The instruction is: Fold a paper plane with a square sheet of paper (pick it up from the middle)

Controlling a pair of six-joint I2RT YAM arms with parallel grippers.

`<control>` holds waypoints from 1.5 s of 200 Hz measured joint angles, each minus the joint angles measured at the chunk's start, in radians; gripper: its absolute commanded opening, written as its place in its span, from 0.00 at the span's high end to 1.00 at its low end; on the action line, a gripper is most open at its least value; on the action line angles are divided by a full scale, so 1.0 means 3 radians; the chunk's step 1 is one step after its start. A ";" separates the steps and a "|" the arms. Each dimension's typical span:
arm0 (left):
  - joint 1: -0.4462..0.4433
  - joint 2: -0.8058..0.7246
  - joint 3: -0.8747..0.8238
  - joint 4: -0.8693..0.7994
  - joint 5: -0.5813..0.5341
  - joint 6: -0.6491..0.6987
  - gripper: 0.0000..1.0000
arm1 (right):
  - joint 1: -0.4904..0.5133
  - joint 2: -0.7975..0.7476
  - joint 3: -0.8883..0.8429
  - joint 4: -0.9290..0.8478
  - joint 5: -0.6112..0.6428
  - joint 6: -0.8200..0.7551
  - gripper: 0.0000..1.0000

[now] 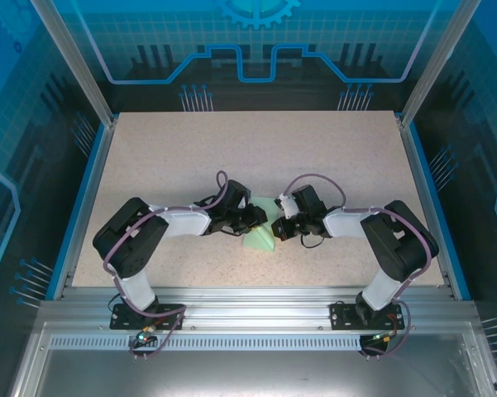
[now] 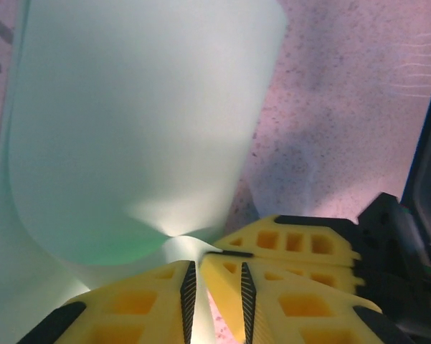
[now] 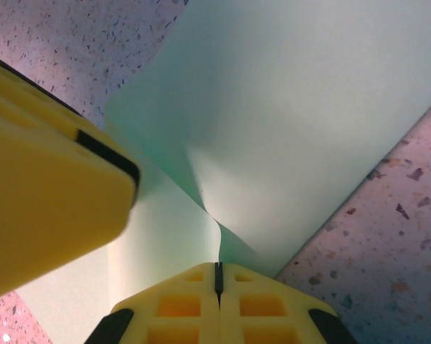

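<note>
The square sheet of paper (image 1: pixel 260 241) is pale mint green and lies bent at the table's middle, between both arms. In the left wrist view the paper (image 2: pixel 143 129) curls up in a smooth bulge, and its pinched edge runs into the narrow gap of my left gripper (image 2: pixel 197 271). My left gripper (image 1: pixel 259 217) is part open around that edge. In the right wrist view my right gripper (image 3: pixel 217 271) is shut on a raised ridge of the paper (image 3: pixel 294 122). The two grippers meet almost tip to tip; my right gripper (image 1: pixel 279 225) is just right of the left one.
The speckled beige table (image 1: pixel 190 157) stretches out on all sides of the paper. Blue rails (image 1: pixel 83 198) run along its left and right edges. A yellow finger of the left gripper (image 3: pixel 50 193) sits close beside the right gripper's tips.
</note>
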 measured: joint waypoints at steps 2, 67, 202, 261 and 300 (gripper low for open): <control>0.0000 0.0010 0.0000 0.0001 0.0000 -0.0005 0.73 | 0.0000 0.0000 0.0000 0.0000 0.0000 0.0000 0.99; 0.0000 0.0159 -0.0072 0.0121 -0.0025 -0.0036 0.74 | 0.0000 -0.0005 0.0000 0.0000 0.0004 0.0014 0.93; 0.0000 0.0159 -0.0142 0.0276 -0.0024 -0.0036 0.74 | 0.0334 -0.0749 -0.0060 -0.0263 -0.0103 0.0342 0.91; 0.0000 0.0159 -0.0142 0.0275 -0.0024 -0.0036 0.74 | 0.0437 -0.0520 -0.0058 -0.0286 -0.0047 0.0462 0.93; 0.0000 0.0159 -0.0142 0.0275 -0.0023 -0.0034 0.74 | 0.0440 -0.0411 -0.0011 -0.0360 0.0017 0.0512 0.93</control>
